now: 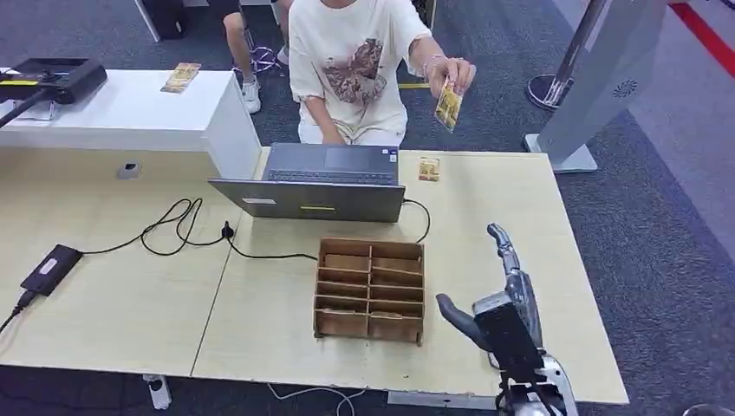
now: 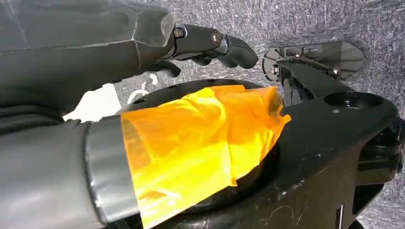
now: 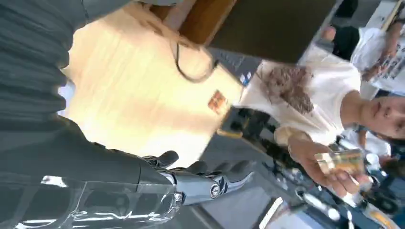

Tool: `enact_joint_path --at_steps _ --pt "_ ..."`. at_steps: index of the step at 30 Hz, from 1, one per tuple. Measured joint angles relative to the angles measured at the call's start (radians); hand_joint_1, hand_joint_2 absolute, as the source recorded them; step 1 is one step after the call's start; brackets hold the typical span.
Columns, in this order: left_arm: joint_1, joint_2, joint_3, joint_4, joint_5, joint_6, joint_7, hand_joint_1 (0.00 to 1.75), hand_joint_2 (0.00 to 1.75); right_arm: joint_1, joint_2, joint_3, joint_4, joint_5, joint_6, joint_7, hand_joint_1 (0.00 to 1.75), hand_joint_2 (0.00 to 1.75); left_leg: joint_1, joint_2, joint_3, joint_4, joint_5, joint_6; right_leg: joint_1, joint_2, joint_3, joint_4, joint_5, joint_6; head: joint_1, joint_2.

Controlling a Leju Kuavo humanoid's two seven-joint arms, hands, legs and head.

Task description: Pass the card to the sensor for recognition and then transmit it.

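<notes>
From the head view, a person's hand (image 1: 450,71) holds a card (image 1: 448,106) up beyond the table (image 1: 104,295); the right hand (image 1: 498,308) is raised over the near edge, fingers spread and empty, beside a wooden organizer (image 1: 370,290). A laptop (image 1: 316,182) and second card (image 1: 429,168) lie farther back. At the left wrist, the left hand (image 2: 210,45) hangs over carpet, fingers open, grasping nothing. At the right wrist, spread fingers (image 3: 210,176) reach toward the held card (image 3: 341,161).

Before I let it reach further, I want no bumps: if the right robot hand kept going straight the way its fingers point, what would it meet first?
Likely nothing on the table: the right robot hand points over bare tabletop toward the card the person holds out, though depth is unclear.
</notes>
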Motion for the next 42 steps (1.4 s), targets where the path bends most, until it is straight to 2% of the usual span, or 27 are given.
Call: enact_joint_path --at_steps 8,16,23,25,26,27,28,32,42 --pt "-0.010 0.000 0.000 0.000 -0.023 -0.010 0.000 0.00 0.00 -0.160 -0.027 0.082 -0.014 0.307 -0.107 0.127 0.00 1.75 0.000 0.000 0.000 0.000 0.001 -0.001 0.000 0.000 0.000 0.001 0.001 0.000 0.000 0.000" --pt "-0.015 0.002 -0.010 0.000 -0.048 -0.021 0.000 0.00 0.00 -0.326 -0.045 0.133 0.005 0.508 -0.131 0.222 0.00 1.75 0.000 0.000 0.000 0.000 0.001 -0.001 0.000 0.000 -0.001 0.001 0.001 0.000 0.001 0.000" --pt "-0.017 0.003 -0.014 0.000 -0.053 -0.023 0.000 0.00 0.00 -0.362 -0.046 0.138 0.015 0.537 -0.130 0.238 0.00 1.75 0.000 0.000 0.000 0.000 0.001 -0.001 0.000 0.000 0.000 0.001 0.001 0.000 0.000 0.000" --pt "-0.018 0.005 -0.021 0.000 -0.060 -0.025 0.000 0.00 0.00 -0.408 -0.047 0.143 0.030 0.575 -0.125 0.256 0.00 1.75 0.000 0.000 0.000 0.000 0.001 -0.001 0.000 0.000 -0.001 0.001 0.001 0.000 0.001 0.000" --pt "-0.019 0.008 -0.033 0.000 -0.077 -0.032 0.001 0.00 0.00 -0.487 -0.057 0.155 0.073 0.712 -0.120 0.306 0.00 1.75 0.000 0.000 0.000 0.000 0.001 -0.001 0.000 0.000 -0.001 0.001 0.001 -0.001 0.001 0.000" --pt "-0.022 0.010 -0.047 0.000 -0.091 -0.039 0.001 0.00 0.00 -0.552 -0.068 0.158 0.128 0.789 -0.113 0.335 0.00 1.75 0.000 0.000 0.000 0.000 0.001 -0.001 0.000 0.000 0.000 0.001 0.001 -0.001 0.000 0.000" --pt "-0.023 0.011 -0.051 0.000 -0.095 -0.040 0.001 0.00 0.00 -0.581 -0.072 0.158 0.159 0.808 -0.110 0.344 0.00 1.75 0.000 0.000 0.000 0.000 0.001 -0.001 0.000 0.000 0.000 0.001 0.001 -0.001 0.001 0.000" --pt "-0.028 0.015 -0.068 0.000 -0.108 -0.044 0.001 0.00 0.00 -0.675 -0.086 0.158 0.268 0.859 -0.089 0.371 0.00 1.75 0.000 0.000 0.000 0.000 0.002 -0.001 0.000 0.000 -0.001 0.001 0.001 -0.001 0.000 0.000" --pt "-0.032 0.020 -0.094 0.000 -0.120 -0.058 0.007 0.00 0.00 -0.849 -0.097 0.113 0.539 0.891 -0.049 0.410 0.00 1.75 0.000 -0.001 -0.001 0.001 0.002 -0.001 0.000 0.000 -0.002 0.001 0.001 -0.001 0.001 0.000"
